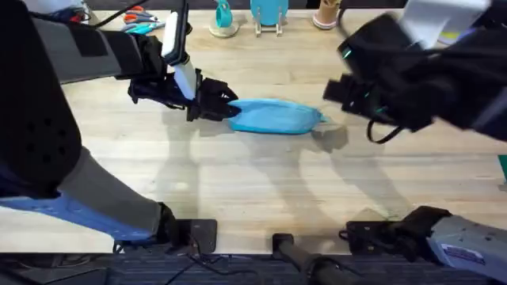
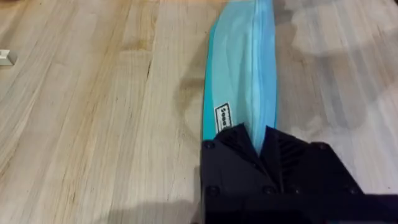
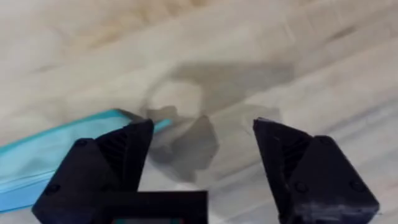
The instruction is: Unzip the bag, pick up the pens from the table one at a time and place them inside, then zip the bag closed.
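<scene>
The light blue bag [image 1: 273, 116] lies lengthwise in the middle of the table [image 1: 238, 182]. My left gripper [image 1: 226, 107] is shut on the bag's left end. In the left wrist view the fingers [image 2: 261, 146] pinch the fabric right at the zip line, and the bag [image 2: 245, 68] stretches away from them. My right gripper [image 1: 341, 91] hangs raised above the bag's right end, dark and blurred. Its own view shows it open [image 3: 202, 134] over bare wood, with the tip of the bag [image 3: 37, 155] beside one finger. The pens are out of view.
Orange and teal-handled scissors [image 1: 142, 24] lie at the back left. Teal stands [image 1: 224, 20] [image 1: 269, 16] and a cup [image 1: 325, 16] line the back edge. A small white piece [image 2: 3, 57] sits on the wood. Open tabletop lies in front of the bag.
</scene>
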Controlling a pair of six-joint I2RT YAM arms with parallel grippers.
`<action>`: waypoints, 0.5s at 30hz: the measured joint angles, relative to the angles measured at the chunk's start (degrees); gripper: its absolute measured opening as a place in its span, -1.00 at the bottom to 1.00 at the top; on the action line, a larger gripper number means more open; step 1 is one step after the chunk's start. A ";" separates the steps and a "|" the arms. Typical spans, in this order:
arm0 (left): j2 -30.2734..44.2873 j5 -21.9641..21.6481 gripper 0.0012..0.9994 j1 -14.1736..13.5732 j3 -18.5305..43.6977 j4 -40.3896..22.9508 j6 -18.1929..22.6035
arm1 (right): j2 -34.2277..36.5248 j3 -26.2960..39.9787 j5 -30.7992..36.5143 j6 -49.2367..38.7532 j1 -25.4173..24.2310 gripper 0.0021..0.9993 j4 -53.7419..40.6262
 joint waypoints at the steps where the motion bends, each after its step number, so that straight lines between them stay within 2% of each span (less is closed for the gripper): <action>1: 0.01 0.00 -0.92 0.00 0.00 0.00 0.00 | -1.20 0.92 0.09 -0.55 0.01 0.97 -0.20; 11: 0.00 0.00 -0.92 0.00 0.00 0.01 0.00 | -11.47 2.99 -1.55 -9.63 0.02 0.99 -0.84; 12: 0.00 0.00 -0.85 0.00 0.00 0.04 0.19 | -12.07 2.99 -1.70 -10.83 0.02 0.99 -0.82; 14: 0.00 -0.45 -0.29 0.24 0.00 0.21 0.23 | -12.94 2.99 -1.89 -13.22 0.02 0.99 -0.84; 15: 0.00 -1.04 0.66 0.84 0.00 0.15 0.17 | -13.19 2.99 -2.02 -15.57 0.02 0.99 -0.84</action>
